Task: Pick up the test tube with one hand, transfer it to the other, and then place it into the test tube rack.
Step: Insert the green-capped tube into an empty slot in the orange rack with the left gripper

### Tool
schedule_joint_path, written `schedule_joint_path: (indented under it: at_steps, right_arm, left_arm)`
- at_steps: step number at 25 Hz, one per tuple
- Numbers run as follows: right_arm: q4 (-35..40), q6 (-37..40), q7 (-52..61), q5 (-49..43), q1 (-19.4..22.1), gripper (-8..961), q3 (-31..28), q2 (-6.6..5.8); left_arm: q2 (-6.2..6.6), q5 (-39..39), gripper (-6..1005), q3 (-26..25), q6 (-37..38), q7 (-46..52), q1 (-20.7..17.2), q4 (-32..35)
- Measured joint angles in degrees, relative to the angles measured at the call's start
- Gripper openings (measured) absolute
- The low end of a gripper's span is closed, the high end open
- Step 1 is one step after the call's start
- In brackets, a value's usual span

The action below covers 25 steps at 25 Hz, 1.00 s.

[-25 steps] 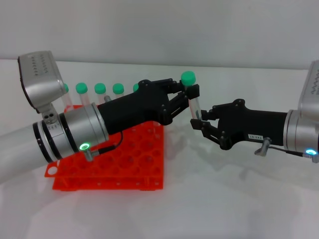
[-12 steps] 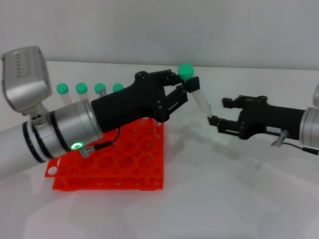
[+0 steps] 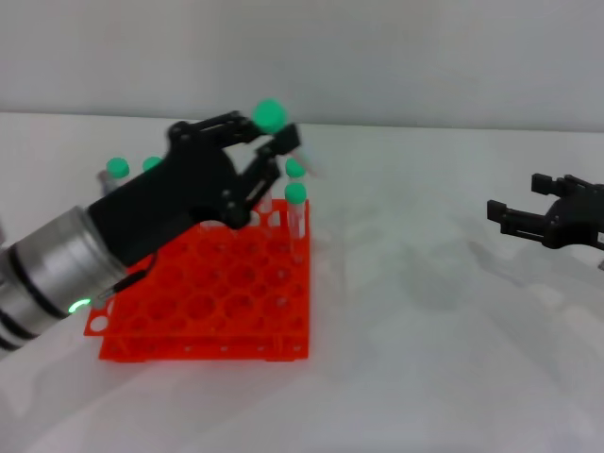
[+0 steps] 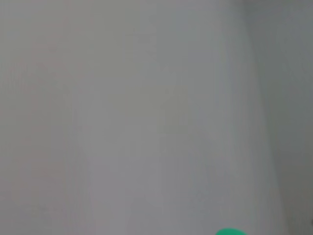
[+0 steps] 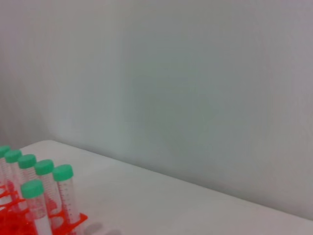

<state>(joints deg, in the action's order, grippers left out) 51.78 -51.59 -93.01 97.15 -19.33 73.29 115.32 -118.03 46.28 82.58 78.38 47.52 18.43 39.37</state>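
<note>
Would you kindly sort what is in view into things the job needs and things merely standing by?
Job:
test tube, gripped by left hand
test tube rack
right hand, open, off to the right

Standing by:
other capped tubes in the rack
white table

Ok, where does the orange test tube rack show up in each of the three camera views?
Head view: the test tube rack sits left of centre on the table, under the left gripper, which holds a test tube.
Left wrist view: the rack is not in it; only a sliver of green cap at the bottom edge.
Right wrist view: only its corner shows, at the lower left.
Shared landmark: the green-capped tubes standing in the rack, seen in the head and right wrist views.
</note>
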Motion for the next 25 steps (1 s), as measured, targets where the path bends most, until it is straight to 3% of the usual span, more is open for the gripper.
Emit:
schedule_joint_path:
  at_steps: [4, 16, 21, 25]
  right_arm:
    - [-0.6, -0.2, 0.1, 0.8, 0.7, 874, -0.1, -0.08]
    - [-2.9, -0.3, 0.1, 1.0, 0.3, 874, 0.2, -0.10]
    - [-3.5, -0.3, 0.1, 1.0, 0.2, 874, 0.3, -0.10]
    - [-4.4, -0.3, 0.1, 1.0, 0.0, 874, 0.3, -0.04]
  left_arm:
    - [-0.98, 0.1, 219, -1.6, -0.8, -2.1, -3.8, 2.2]
    - [-1.56, -3.2, 226, -1.3, -3.0, -4.4, -8.7, 1.6]
    - [-1.40, -4.1, 229, -1.6, -5.0, -4.5, -8.7, -0.3]
    - [-1.07, -6.1, 231, -1.7, -6.0, -4.1, -5.7, -4.9]
